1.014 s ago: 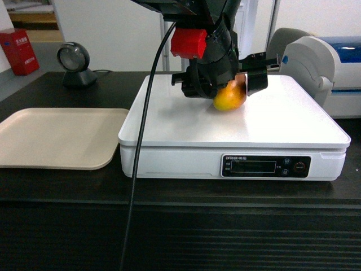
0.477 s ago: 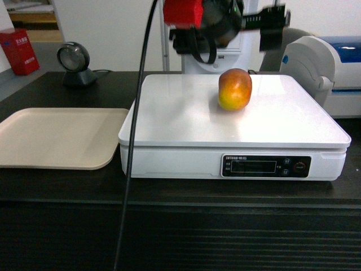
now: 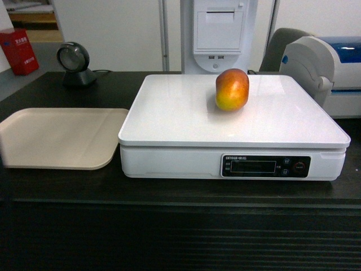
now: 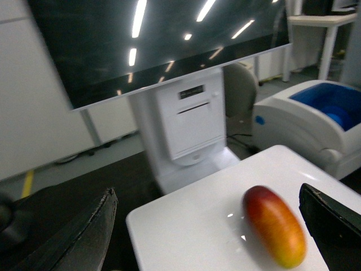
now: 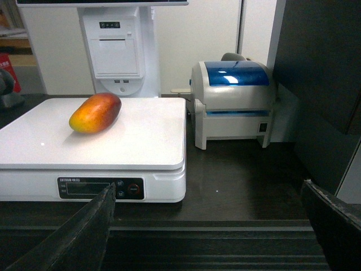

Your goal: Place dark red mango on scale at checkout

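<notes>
Red blending to orange-yellow, the dark red mango [image 3: 232,89] lay on its side on the flat white platform of the scale [image 3: 186,121], toward the rear and slightly right of centre in my head view. Nothing touched it. The scale stood on the dark wood-grain worktop of the checkout [image 3: 67,186], its dark display panel [image 3: 265,166] facing me. A beige tray [image 3: 56,137] sat just beside the scale on its left. A round black scanner [image 3: 74,63] stood behind the tray, and a white-and-blue printer [image 3: 324,65] stood at the right rear.

From the left wrist camera I saw the left tool [image 4: 208,226] standing open, its two dark fingers [image 4: 84,237] spread wide at the frame edges, with the mango between and beyond them, apart from both. From the right wrist camera the right tool [image 5: 208,226] was likewise open, fingers wide, gripping nothing, positioned in front of the worktop's edge.
</notes>
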Available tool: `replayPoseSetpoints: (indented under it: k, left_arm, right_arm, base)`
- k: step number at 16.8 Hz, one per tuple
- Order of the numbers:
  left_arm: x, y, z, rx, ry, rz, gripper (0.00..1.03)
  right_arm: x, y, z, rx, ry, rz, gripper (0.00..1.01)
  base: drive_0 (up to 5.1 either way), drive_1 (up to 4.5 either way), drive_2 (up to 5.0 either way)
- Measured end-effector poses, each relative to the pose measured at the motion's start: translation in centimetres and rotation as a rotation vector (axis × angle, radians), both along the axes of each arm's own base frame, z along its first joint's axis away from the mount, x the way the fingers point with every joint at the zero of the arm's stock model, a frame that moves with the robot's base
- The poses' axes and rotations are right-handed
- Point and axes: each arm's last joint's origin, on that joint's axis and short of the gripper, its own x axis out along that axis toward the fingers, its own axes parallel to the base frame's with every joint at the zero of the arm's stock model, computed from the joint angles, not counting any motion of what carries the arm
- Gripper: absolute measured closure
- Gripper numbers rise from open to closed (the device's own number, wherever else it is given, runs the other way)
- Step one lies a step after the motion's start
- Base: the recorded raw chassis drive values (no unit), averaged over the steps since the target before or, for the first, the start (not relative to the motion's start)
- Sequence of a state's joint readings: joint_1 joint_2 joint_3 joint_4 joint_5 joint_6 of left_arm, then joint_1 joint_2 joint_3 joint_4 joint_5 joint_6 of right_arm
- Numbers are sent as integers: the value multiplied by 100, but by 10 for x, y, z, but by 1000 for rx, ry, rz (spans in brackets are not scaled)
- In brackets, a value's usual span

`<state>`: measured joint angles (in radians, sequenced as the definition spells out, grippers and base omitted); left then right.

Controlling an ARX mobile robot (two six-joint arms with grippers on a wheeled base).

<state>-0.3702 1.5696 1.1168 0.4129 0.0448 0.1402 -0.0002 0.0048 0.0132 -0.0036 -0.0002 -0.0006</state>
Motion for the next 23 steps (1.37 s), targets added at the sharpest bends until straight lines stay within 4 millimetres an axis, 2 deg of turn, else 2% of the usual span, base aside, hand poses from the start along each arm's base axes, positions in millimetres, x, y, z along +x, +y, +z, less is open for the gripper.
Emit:
replayPoseSetpoints:
  k: [2, 3, 4, 5, 6, 7, 9, 11, 15, 23]
  left_arm:
    - [-26, 48, -1, -5, -16, 116, 5]
    - [-39, 64, -3, -9, -24, 161, 5]
    - [-57, 81, -8, -65, -44, 317, 17]
    - [-83, 101, -21, -102, -37, 387, 29]
    - [-109, 120, -39, -120, -29, 418, 42]
    - [-125, 133, -51, -129, -36, 438, 53]
    - [-144, 133, -78, -137, -10, 421, 80]
    - [-158, 132, -94, -142, -2, 414, 101]
    - [-180, 132, -113, -140, -3, 417, 101]
    - [-204, 132, -131, -140, -4, 417, 101]
  right_arm:
    - [0, 0, 0, 0, 0, 0, 3]
    - [0, 0, 0, 0, 0, 0, 3]
    - [0, 0, 0, 0, 0, 0, 3]
    - [0, 0, 0, 0, 0, 0, 3]
    - [0, 0, 0, 0, 0, 0, 3]
    - [0, 0, 0, 0, 0, 0, 3]
    - [0, 0, 0, 0, 0, 0, 3]
    - [0, 0, 0, 0, 0, 0, 3]
    - [0, 0, 0, 0, 0, 0, 3]
    - [0, 0, 0, 0, 0, 0, 3]
  base:
    - [0, 0, 0]
    - [0, 0, 0]
    - [0, 0, 0]
    - [0, 0, 0]
    - [0, 0, 0]
    - [0, 0, 0]
    - [0, 0, 0]
    - [0, 0, 0]
    - [0, 0, 0]
    - [0, 0, 0]
